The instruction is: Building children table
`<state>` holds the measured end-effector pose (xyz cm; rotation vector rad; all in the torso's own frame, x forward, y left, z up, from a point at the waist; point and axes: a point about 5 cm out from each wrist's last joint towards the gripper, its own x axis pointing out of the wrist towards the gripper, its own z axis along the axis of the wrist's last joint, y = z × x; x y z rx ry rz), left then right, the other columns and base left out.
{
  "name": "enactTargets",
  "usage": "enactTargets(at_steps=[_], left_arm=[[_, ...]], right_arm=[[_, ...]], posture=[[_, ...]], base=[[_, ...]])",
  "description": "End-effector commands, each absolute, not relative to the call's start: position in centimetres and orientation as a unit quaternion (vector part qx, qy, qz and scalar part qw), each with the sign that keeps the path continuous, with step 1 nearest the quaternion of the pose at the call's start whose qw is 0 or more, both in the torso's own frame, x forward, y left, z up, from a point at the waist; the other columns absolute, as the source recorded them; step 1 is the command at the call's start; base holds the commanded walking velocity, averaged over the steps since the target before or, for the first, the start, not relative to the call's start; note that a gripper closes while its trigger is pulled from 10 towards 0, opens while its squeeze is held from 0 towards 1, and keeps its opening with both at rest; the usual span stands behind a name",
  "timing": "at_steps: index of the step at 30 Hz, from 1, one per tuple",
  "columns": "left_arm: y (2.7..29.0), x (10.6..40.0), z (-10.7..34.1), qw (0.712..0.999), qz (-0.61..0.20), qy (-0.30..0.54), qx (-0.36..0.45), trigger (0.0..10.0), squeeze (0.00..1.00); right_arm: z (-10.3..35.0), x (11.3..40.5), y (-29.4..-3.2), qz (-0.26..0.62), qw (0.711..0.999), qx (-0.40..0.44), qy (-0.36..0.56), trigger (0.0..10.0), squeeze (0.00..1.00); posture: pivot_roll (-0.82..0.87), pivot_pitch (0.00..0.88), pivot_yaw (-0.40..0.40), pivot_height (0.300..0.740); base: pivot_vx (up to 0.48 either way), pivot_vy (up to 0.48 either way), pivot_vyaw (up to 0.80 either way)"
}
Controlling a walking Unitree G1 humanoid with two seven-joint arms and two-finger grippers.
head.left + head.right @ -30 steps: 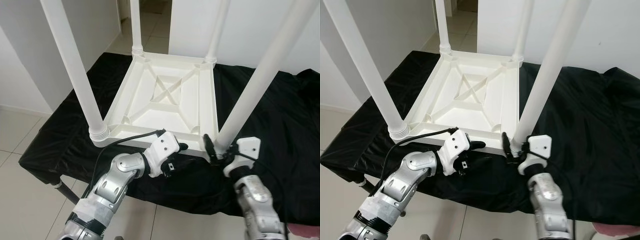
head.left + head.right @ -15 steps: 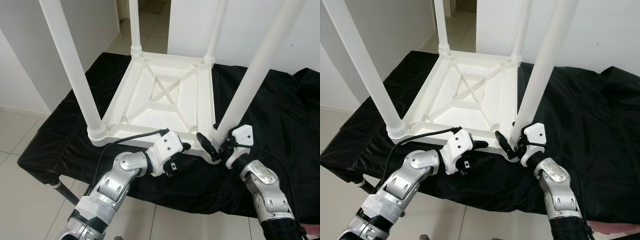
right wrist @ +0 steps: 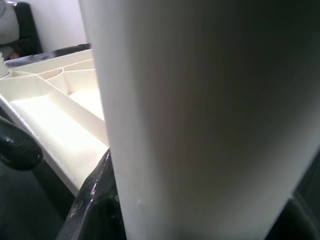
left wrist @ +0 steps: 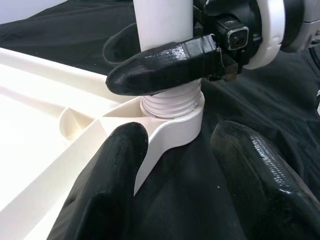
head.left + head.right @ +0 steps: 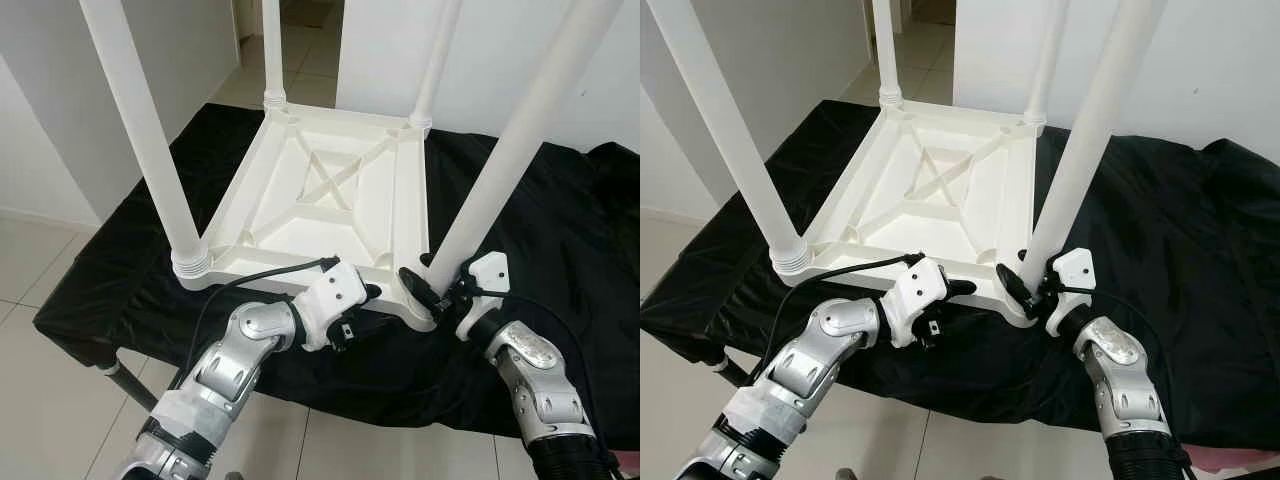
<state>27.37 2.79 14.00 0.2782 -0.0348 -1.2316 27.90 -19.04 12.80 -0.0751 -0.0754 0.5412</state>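
A white plastic children's table [image 5: 335,195] is lying upside down on a black cloth [image 5: 560,230] that is spread over a low stand. Its four round legs point up into the air. The flat top is kept face down, most likely so that the legs can be screwed into the corner sockets from above.

The near right leg [image 5: 500,170] is the one being worked on. Its ribbed bottom end [image 4: 170,106] is seen sitting in the corner socket [image 4: 175,131], and a few rings are showing above the rim, so it is judged that the leg may not be fully turned in yet.

The right gripper [image 5: 432,287] is closed around this leg, low down and just above the socket. One black finger [image 4: 160,65] is seen pressed across the front of the leg. The grip is kept low, probably so the leg can be twisted without being tipped.

The left gripper [image 5: 362,300] is held just beside the table's near edge, close to the same corner. Its two fingers [image 4: 107,190] are spread apart and nothing is held between them. It is likely kept there to steady the table while the leg is turned.

The other three legs are already standing in their corners.

A pale tiled floor [image 5: 40,265] is seen under the stand.
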Motion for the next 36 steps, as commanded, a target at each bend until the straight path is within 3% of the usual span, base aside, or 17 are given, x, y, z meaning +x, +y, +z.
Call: enactTargets(at_steps=[1,9,11,15,17,20,24,32,33,34,35,36], left_arm=[[3.0,27.9,14.2,0.821,-0.555,-0.025,0.133,10.0,0.0],[3.0,28.0,14.5,0.822,-0.554,-0.027,0.13,10.0,0.0],[3.0,28.1,14.6,0.824,-0.553,-0.026,0.123,10.0,0.0],[3.0,28.1,14.6,0.824,-0.553,-0.026,0.12,10.0,0.0],[2.8,28.2,14.6,0.823,-0.554,-0.026,0.123,10.0,0.0],[2.7,28.1,14.5,0.82,-0.558,-0.026,0.124,10.0,0.0],[2.7,28.2,14.6,0.819,-0.559,-0.026,0.125,10.0,0.0],[2.5,28.3,14.6,0.816,-0.563,-0.027,0.128,10.0,0.0],[2.5,28.3,14.8,0.817,-0.562,-0.029,0.124,10.0,0.0],[2.5,28.3,14.8,0.817,-0.562,-0.029,0.124,10.0,0.0],[2.6,28.3,14.9,0.819,-0.562,-0.029,0.115,10.0,0.0],[2.7,28.3,15.0,0.819,-0.562,-0.029,0.11,10.0,0.0]], right_arm=[[13.0,27.9,-19.0,0.262,0.964,-0.024,-0.042,10.0,0.0],[14.2,27.7,-18.7,0.127,0.989,-0.014,-0.074,10.0,0.0],[14.2,27.2,-18.4,0.056,0.995,0.025,-0.074,10.0,0.0],[13.7,26.7,-18.1,-0.02,0.997,0.046,-0.061,10.0,0.0],[12.5,26.2,-17.5,-0.122,0.991,0.057,-0.028,10.0,0.0],[11.9,26.0,-16.4,-0.16,0.985,0.067,-0.009,10.0,0.0],[12.3,26.3,-14.6,-0.114,0.99,0.076,-0.018,10.0,0.0],[13.2,26.2,-14.6,-0.084,0.993,0.073,-0.043,10.0,0.0],[13.3,26.1,-14.5,-0.085,0.993,0.065,-0.043,10.0,0.89],[13.3,26.1,-14.5,-0.085,0.993,0.065,-0.043,10.0,0.89],[13.4,26.0,-14.4,-0.077,0.994,0.065,-0.049,10.0,1.0],[13.6,25.9,-14.5,-0.078,0.993,0.066,-0.055,10.0,1.0]], posture=[[-0.11,0.0,-0.007,0.74],[-0.11,0.0,-0.005,0.74],[-0.12,0.0,0.001,0.74],[-0.12,0.0,0.003,0.74],[-0.12,0.0,0.009,0.74],[-0.13,0.0,0.012,0.74],[-0.13,0.0,0.022,0.74],[-0.14,0.0,0.021,0.74],[-0.13,0.0,0.019,0.74],[-0.13,0.0,0.019,0.74],[-0.13,0.0,0.017,0.74],[-0.13,0.0,0.015,0.74]], base=[[0.0,0.0,0.0],[0.0,0.0,0.0],[0.0,0.0,0.0],[0.0,0.0,0.0],[0.0,0.0,0.0],[0.0,0.0,0.0],[0.0,0.0,0.0],[0.0,0.0,0.0],[0.0,0.0,0.0],[0.0,0.0,0.0],[0.0,0.0,0.0],[0.0,0.0,0.0]])
